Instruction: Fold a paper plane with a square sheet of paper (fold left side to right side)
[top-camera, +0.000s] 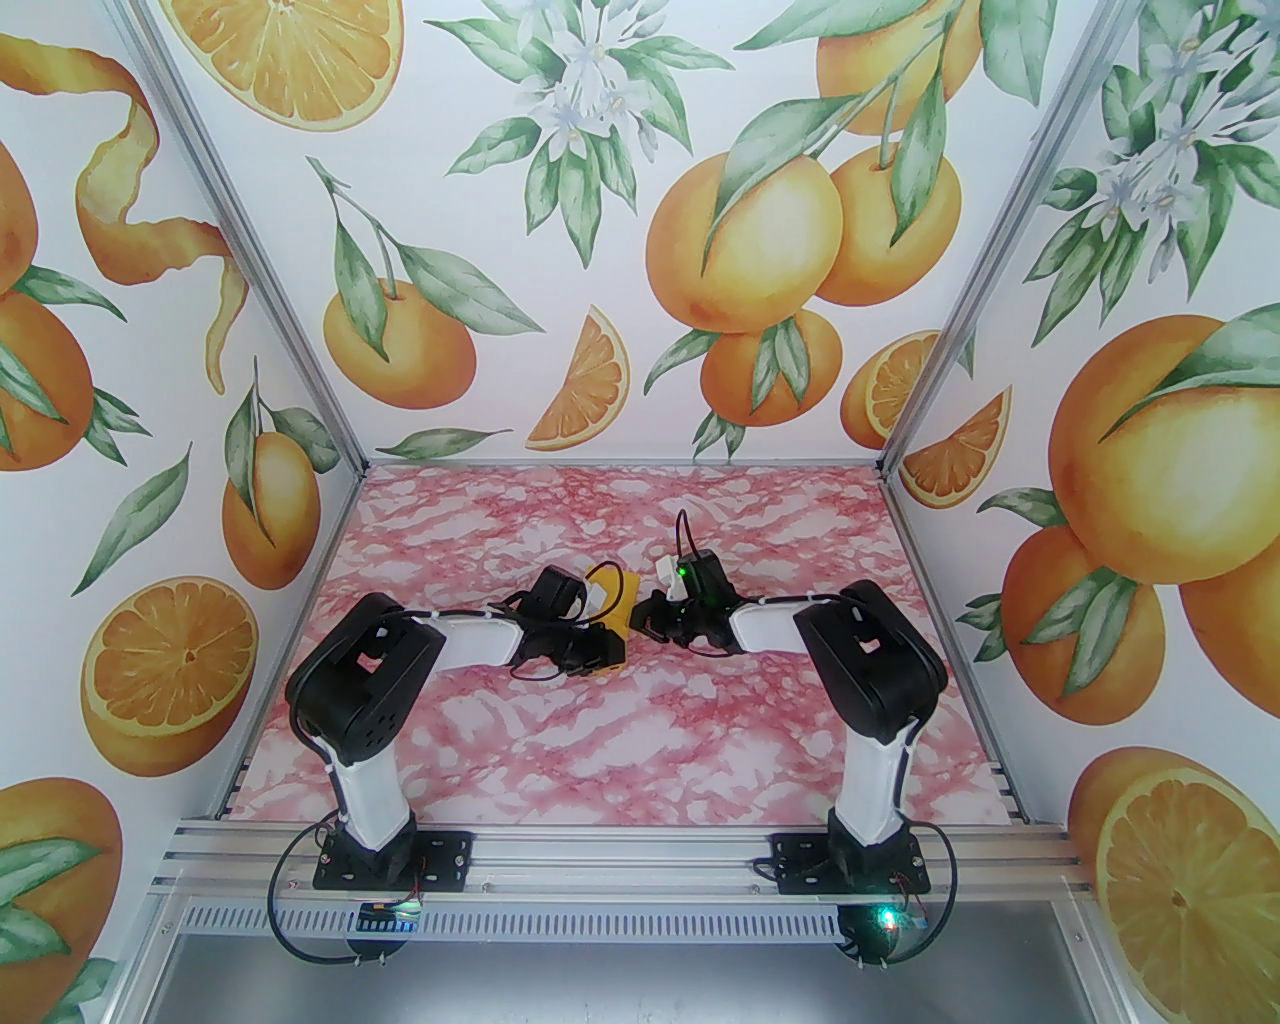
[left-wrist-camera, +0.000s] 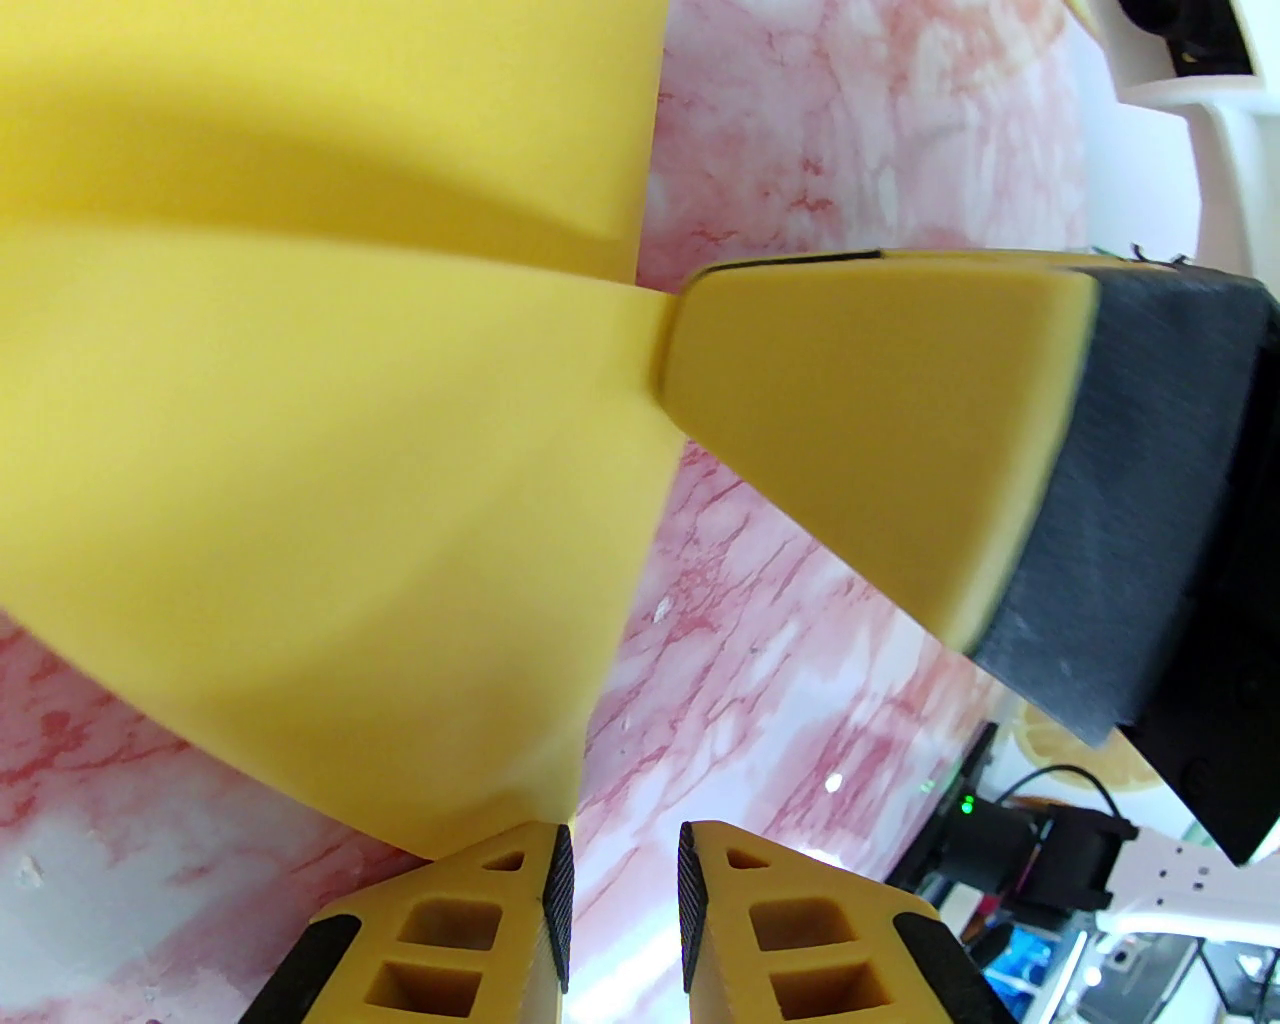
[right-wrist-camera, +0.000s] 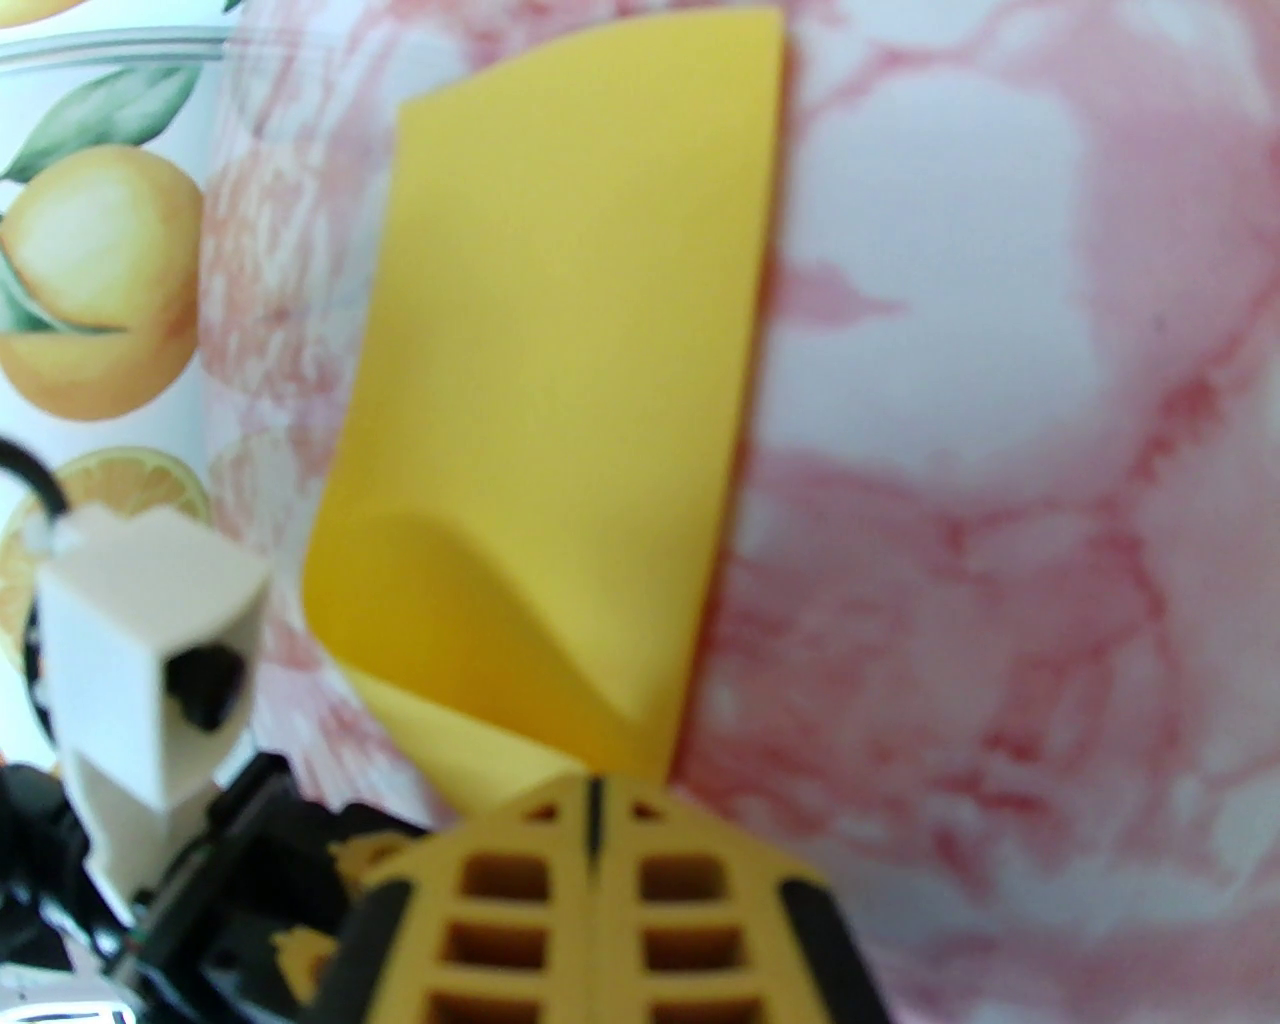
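While the left tool (left-wrist-camera: 620, 845) stands narrowly parted, holding nothing, the shut right tool (right-wrist-camera: 595, 790) touches the square sheet of paper (right-wrist-camera: 560, 380), whose long axis runs straight ahead of it on the worktop (right-wrist-camera: 950, 500).

From above, the left gripper (top-camera: 598, 655) covers most of your square sheet of paper (top-camera: 628, 598). At the left wrist it runs off the top and left edges. The right wrist picture is blurred, and the right gripper (right-wrist-camera: 598, 800) hides the sheet's near corner.
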